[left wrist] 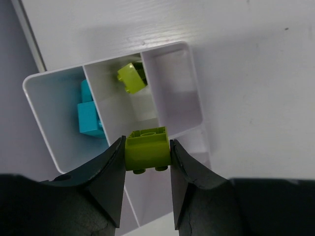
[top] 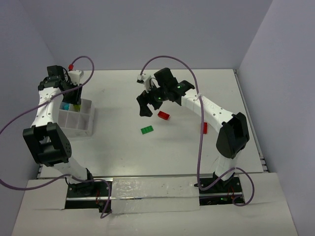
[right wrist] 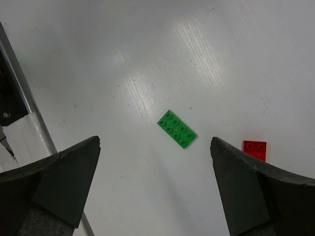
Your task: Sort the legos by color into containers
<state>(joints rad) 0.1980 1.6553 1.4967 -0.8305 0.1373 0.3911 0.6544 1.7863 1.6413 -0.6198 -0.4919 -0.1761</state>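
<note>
From where I stood, the sorting was mid-way, and the drop-off was the step in hand. The left gripper [left wrist: 147, 157] had its fingers clamped on a yellow-green brick [left wrist: 146, 145], holding it by its two sides above the white divided box [left wrist: 173, 91], which sat at the left of the overhead frame. In the left wrist view the held brick hung over the wall between two compartments. Beyond it, in the upper middle of that frame, another yellow-green piece [left wrist: 131, 78] lay tilted in the middle cell, and the blue pieces [left wrist: 88, 115] lay along the right side of the cell to its left. The cell at upper right looked bare. To my eye the next move called for carrying the held brick a little further up the frame, so it cleared the wall and sat over its match, and only then letting go. A release where it hung could land it on the wall or in the wrong cell. The right gripper [right wrist: 155, 145] hovered with its fingers wide apart and nothing between them. A flat green brick [right wrist: 176, 129] lay on the table [top: 123, 98] just past them, likely its next pick. A red brick [top: 163, 115] lay near it, and a second red brick [top: 204, 128] lay beside the right arm.
</note>
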